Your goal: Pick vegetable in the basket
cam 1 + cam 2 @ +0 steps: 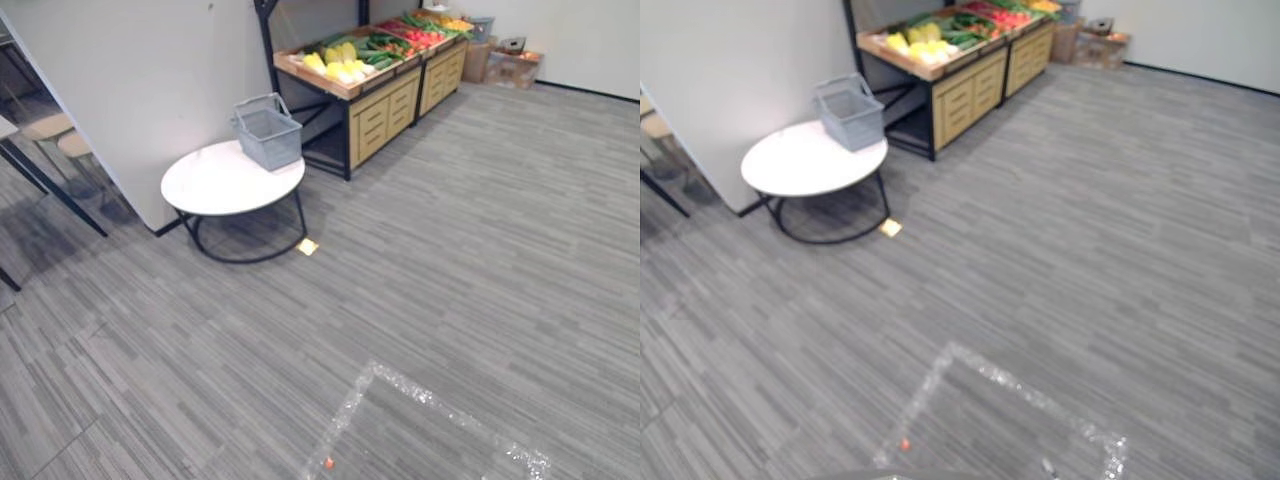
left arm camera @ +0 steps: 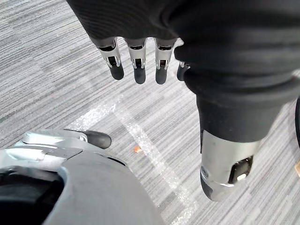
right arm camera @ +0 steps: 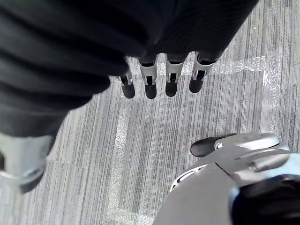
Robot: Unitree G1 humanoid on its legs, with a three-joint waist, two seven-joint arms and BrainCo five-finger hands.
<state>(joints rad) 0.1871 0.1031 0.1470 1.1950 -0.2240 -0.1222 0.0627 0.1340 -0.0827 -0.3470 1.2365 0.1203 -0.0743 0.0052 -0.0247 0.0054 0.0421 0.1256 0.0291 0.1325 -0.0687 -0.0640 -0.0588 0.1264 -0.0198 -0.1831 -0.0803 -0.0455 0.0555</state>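
Observation:
A grey plastic basket stands at the back edge of a round white table to my far left. Behind it, a wooden produce stand holds yellow, green and red vegetables. The same basket and stand appear in the right eye view. My left hand hangs over the grey carpet with straight fingers and holds nothing. Over the floor as well, my right hand hangs with relaxed fingers, also empty. Both hands are far from the table.
A white wall panel stands behind the table. Cardboard boxes sit at the far wall. Shiny tape lines mark the carpet near me, with a small orange scrap beside them and a yellow tag by the table's base.

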